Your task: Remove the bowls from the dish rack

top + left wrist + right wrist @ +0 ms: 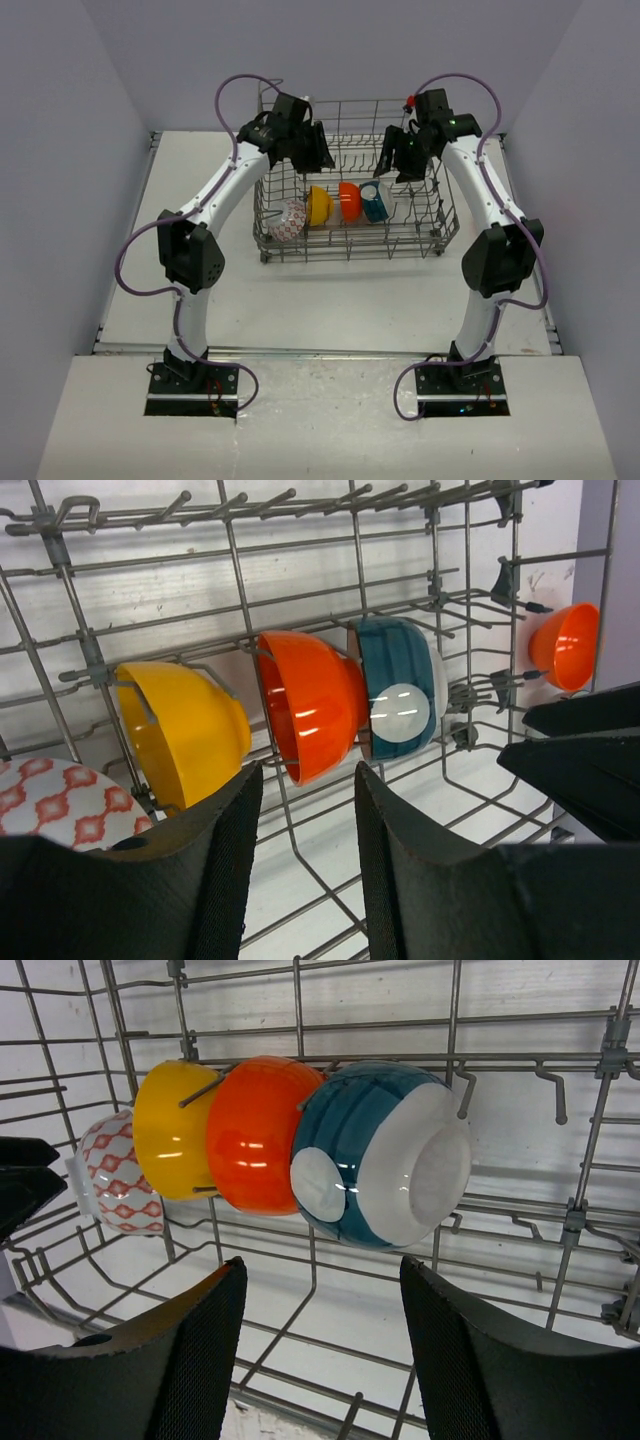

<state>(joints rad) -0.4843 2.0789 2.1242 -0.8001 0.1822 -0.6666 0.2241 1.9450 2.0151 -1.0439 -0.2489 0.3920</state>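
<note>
The grey wire dish rack (440,215) stands at the far middle of the table. Four bowls stand on edge in a row inside it: white with red pattern (287,220), yellow (318,205), orange (349,200) and teal-blue (377,201). My left gripper (318,150) hovers open and empty over the rack's back left, with the orange bowl (310,705) just ahead of its fingers. My right gripper (396,155) hovers open and empty over the back right, facing the teal-blue bowl (380,1155). A second orange bowl (565,645) shows beyond the rack's right wall.
The rack's upright tines (455,1080) and tall grid sides (470,600) surround the bowls. In the left wrist view the right gripper's dark body (590,750) sits close at the right. Grey walls enclose the table on three sides.
</note>
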